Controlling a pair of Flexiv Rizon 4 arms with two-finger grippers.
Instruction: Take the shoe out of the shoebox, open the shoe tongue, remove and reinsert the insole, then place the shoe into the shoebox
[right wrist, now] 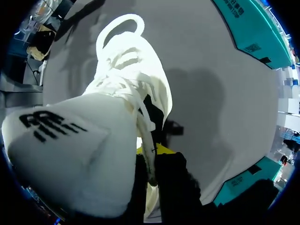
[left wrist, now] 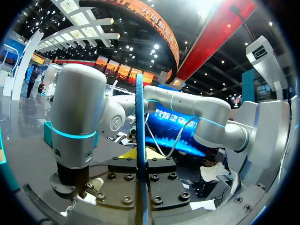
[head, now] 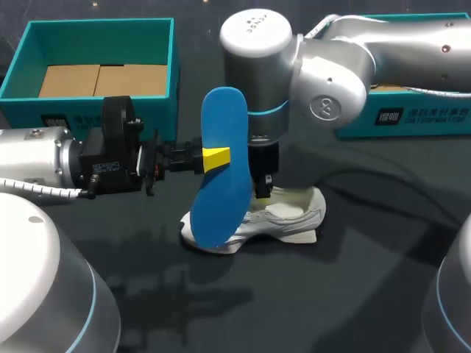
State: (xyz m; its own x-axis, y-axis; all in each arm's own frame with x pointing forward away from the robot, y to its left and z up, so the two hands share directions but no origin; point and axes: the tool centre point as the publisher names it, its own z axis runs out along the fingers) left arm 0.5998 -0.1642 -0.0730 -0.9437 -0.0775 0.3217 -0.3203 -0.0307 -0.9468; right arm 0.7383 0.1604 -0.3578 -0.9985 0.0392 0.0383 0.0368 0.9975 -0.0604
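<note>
My left gripper (head: 214, 159) is clamped on the one blue insole (head: 224, 121), holding it upright on edge in front of the single white sneaker (head: 294, 217), which lies on the table (head: 353, 294). My right gripper (right wrist: 157, 185) is pinched on the sneaker's tongue (right wrist: 70, 159). There are two teal pieces behind: the open shoebox (head: 96, 33) at left and the second box piece (head: 419, 121) under my right arm.

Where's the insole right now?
Head view, centre: the blue insole stands roughly upright, clamped in the left end effector, directly in front of the white shoe.
</note>
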